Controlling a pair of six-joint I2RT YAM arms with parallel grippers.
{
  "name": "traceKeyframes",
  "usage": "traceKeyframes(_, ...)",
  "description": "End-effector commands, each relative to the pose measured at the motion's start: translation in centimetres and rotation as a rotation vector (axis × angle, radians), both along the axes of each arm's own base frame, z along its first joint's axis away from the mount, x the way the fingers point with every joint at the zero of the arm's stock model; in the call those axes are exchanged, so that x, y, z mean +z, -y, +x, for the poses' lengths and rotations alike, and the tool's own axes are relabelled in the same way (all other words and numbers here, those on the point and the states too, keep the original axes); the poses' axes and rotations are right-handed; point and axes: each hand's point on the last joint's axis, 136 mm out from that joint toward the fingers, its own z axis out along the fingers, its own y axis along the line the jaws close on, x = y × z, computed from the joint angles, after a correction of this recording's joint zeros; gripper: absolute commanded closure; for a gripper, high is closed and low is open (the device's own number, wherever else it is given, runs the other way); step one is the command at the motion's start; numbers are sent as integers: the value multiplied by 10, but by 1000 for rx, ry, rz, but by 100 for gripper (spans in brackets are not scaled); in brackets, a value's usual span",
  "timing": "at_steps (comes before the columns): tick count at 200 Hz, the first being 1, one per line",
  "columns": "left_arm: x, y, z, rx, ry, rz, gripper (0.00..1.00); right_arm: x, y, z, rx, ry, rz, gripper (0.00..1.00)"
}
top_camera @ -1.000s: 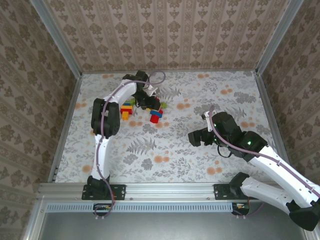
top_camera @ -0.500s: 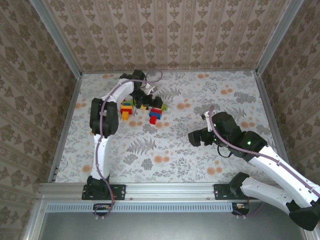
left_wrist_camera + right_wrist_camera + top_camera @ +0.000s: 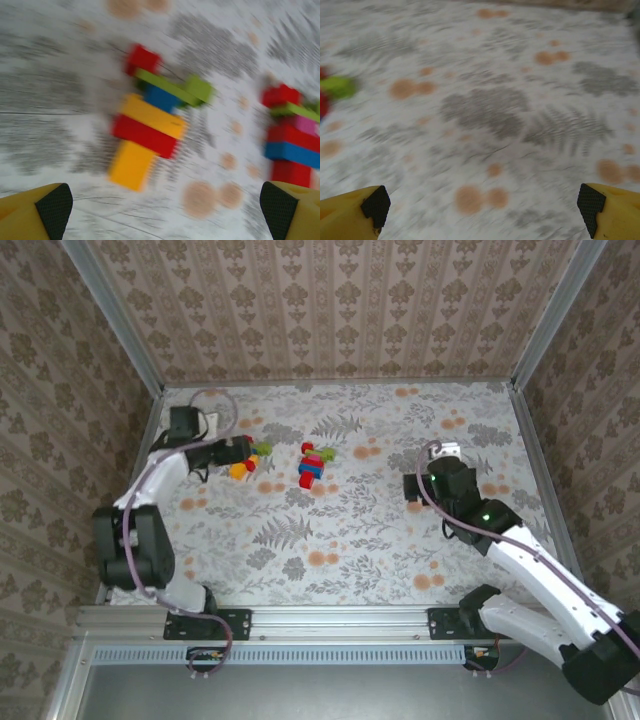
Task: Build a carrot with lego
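Lego bricks (image 3: 145, 135), blocky and stacked, rest on floral-patterned table (image 3: 60, 75).

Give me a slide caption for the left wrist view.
Open left gripper facing the yellow-red lego stack, red-blue lego stack at right, floral table; motion blur.

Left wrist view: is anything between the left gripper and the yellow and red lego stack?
Nothing visible does. The open left gripper faces the lego stack across bare floral table; the second stack stands aside.
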Motion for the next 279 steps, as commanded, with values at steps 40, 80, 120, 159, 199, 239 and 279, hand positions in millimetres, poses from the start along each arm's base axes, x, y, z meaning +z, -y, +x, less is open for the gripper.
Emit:
traceKeyframes(40,2,-78,-6,367,346,190,0,-63,47,53,-45,259,-85,0)
traceKeyframes(80,1,-82,-7,371,375,218,0,-60,48,73,-57,326,-109,0)
traceKeyframes(120,0,-88,-21,362,463,291,0,-82,64,77,-90,382,-11,0)
traceKeyframes(159,-38,-98,9,315,266,369,0,-90,58,84,-52,342,-11,0)
traceKeyframes(199,-44,-54,30,104,305,325,0,-89,57,84,-42,345,-10,0)
traceKeyframes(239,-23,-51,-1,99,520,254,0,-89,54,83,-22,346,-8,0)
traceKeyframes(279,-38,-37,-1,28,556,266,0,-90,53,82,-11,350,-6,0)
